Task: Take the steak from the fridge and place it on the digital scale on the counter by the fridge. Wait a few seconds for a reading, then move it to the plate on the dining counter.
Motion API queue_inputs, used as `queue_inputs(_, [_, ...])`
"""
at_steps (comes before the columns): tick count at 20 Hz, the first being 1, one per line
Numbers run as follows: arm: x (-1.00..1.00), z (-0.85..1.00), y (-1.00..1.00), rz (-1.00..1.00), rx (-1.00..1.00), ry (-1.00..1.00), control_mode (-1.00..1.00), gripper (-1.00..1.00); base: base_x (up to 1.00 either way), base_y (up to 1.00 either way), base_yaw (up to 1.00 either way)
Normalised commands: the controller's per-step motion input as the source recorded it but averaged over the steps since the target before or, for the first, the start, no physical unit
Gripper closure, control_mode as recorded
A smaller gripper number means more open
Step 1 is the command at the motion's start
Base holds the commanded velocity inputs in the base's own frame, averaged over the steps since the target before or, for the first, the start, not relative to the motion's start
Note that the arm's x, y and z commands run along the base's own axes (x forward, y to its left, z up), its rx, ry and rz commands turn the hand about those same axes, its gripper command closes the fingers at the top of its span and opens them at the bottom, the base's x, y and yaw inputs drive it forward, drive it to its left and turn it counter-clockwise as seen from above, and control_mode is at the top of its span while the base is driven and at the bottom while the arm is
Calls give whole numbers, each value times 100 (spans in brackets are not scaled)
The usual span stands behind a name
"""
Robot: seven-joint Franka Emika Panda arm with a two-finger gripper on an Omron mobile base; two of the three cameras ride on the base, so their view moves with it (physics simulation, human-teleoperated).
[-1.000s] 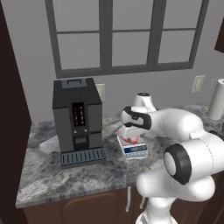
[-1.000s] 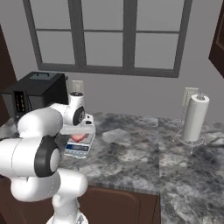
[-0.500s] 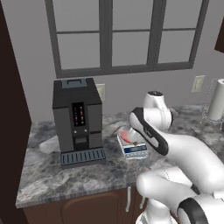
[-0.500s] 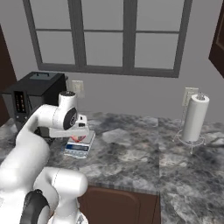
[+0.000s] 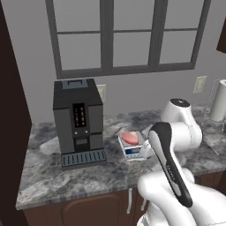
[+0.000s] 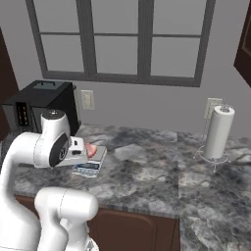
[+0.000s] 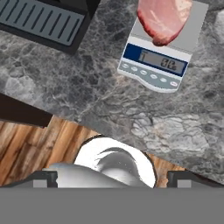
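The pink-red steak [image 5: 129, 137] [image 6: 90, 148] [image 7: 164, 18] lies flat on the small silver digital scale [image 5: 133, 151] [image 6: 88, 168] [image 7: 154, 65], whose dark display strip faces the counter's front. The scale stands on the grey marbled counter [image 5: 66, 176] [image 6: 147, 181] [image 7: 65, 83]. My gripper [image 7: 113, 178] is open with nothing between its fingertips [image 7: 43, 177]. It hangs back from the scale, above the counter's front edge, and touches neither scale nor steak. The fridge, the plate and the dining counter are out of view.
A tall black coffee machine [image 5: 79, 121] [image 6: 41, 105] stands just left of the scale, its drip tray [image 7: 41, 21] near it. A paper towel roll [image 5: 218, 103] [image 6: 218, 131] stands far right. Wooden floor [image 7: 39, 148] lies below the counter edge.
My hand has drawn back from over the steak toward the counter's front edge as the arm folded. The steak stays on the scale. The gripper stays open.
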Motion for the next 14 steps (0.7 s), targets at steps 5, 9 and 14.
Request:
queue_inputs(5, [-66, 66, -3, -1, 0, 0, -100, -100, 0, 0, 0])
queue_inputs(9, [-13, 51, -4, -6, 4, -1, -100, -100, 0, 0, 0])
queue_inputs(14, [0, 0, 0, 0, 0, 0, -100, -100, 0, 0, 0])
